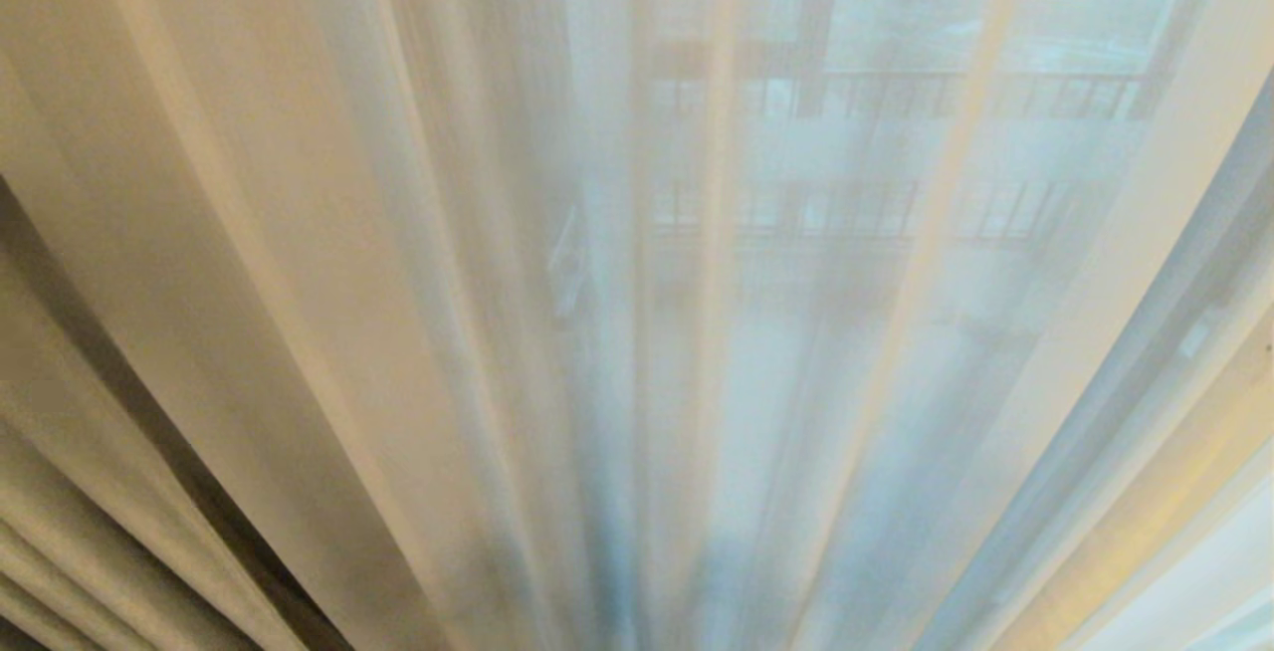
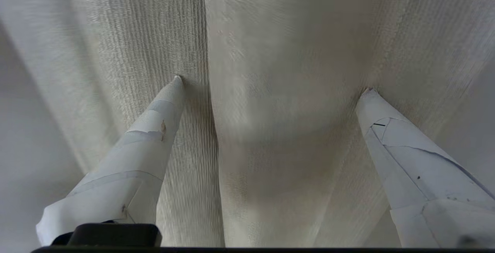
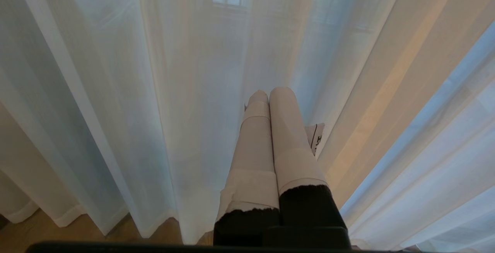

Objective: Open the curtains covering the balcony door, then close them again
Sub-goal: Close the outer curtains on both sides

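The left gripper (image 2: 270,82) stands spread wide, fingertips (image 2: 176,81) against the opaque drape (image 2: 286,52) — a vertical fold runs between them; the right gripper (image 3: 270,92), pressed together, idles by the sheer (image 3: 154,71).

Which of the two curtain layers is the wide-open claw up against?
The heavy woven drape: opaque, pale grey-beige, with the left gripper open against it. The thin see-through sheer hangs elsewhere.
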